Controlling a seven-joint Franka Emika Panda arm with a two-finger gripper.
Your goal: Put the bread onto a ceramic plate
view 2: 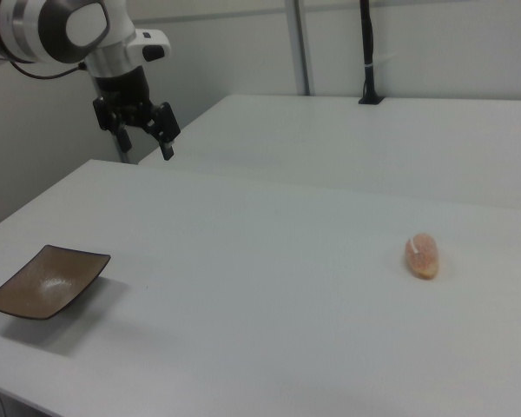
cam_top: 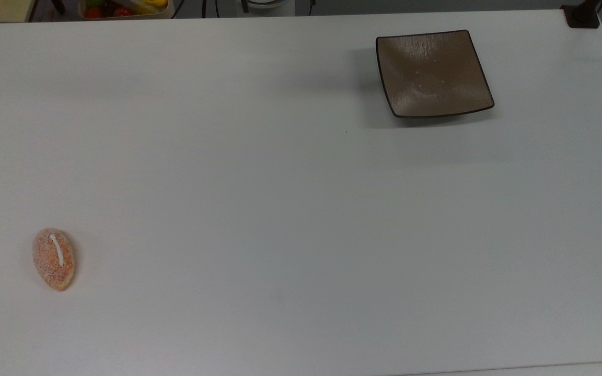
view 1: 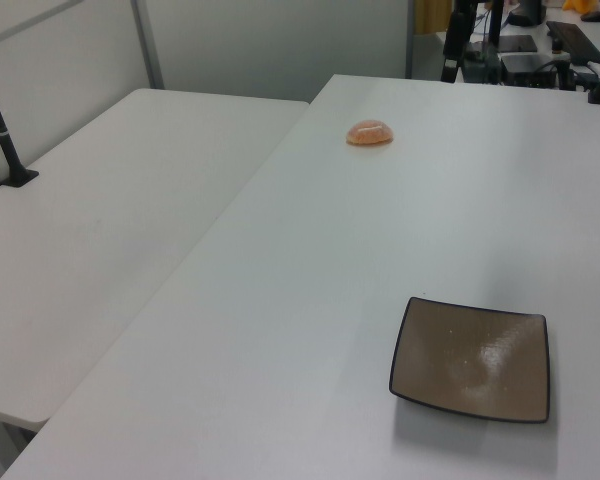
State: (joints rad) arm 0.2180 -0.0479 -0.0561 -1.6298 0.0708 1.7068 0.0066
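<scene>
While the bread (cam_top: 54,259) lies loose on the white table (cam_top: 259,209), nothing is in hand: the pincer (view 2: 142,130) hangs high in the right view, fingers spread and empty, likely parked clear ahead of a reach. Bread: well apart from the pincer, far down the right view's right. Ceramic plate (view 2: 45,280): bare, below and nearer the pincer, presumably staged to receive the bread.
</scene>
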